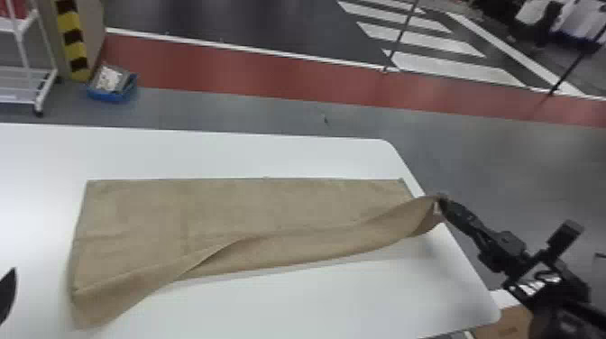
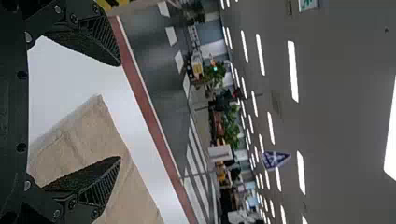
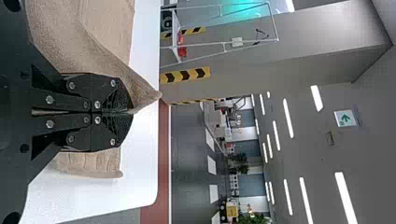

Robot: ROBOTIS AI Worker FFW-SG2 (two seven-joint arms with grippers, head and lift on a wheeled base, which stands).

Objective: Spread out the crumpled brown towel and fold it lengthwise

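Note:
The brown towel (image 1: 252, 212) lies spread wide on the white table in the head view, its near edge lifted and curled over along the right part. My right gripper (image 1: 441, 200) holds its near right corner raised at the table's right edge. In the right wrist view, that gripper (image 3: 126, 112) is shut on the corner, cloth pinched between its tips. Only a dark tip of my left gripper (image 1: 8, 288) shows at the left edge, beside the towel's near left corner. Seen in the left wrist view, the left gripper (image 2: 120, 112) stands open, with the towel (image 2: 79, 140) beyond its fingers.
The white table (image 1: 225, 155) has a rounded far right corner and a sloping right edge. A cardboard box (image 1: 509, 322) sits below the table's near right corner. On the floor beyond are a blue bin (image 1: 112, 95) and a white rack (image 1: 27, 72).

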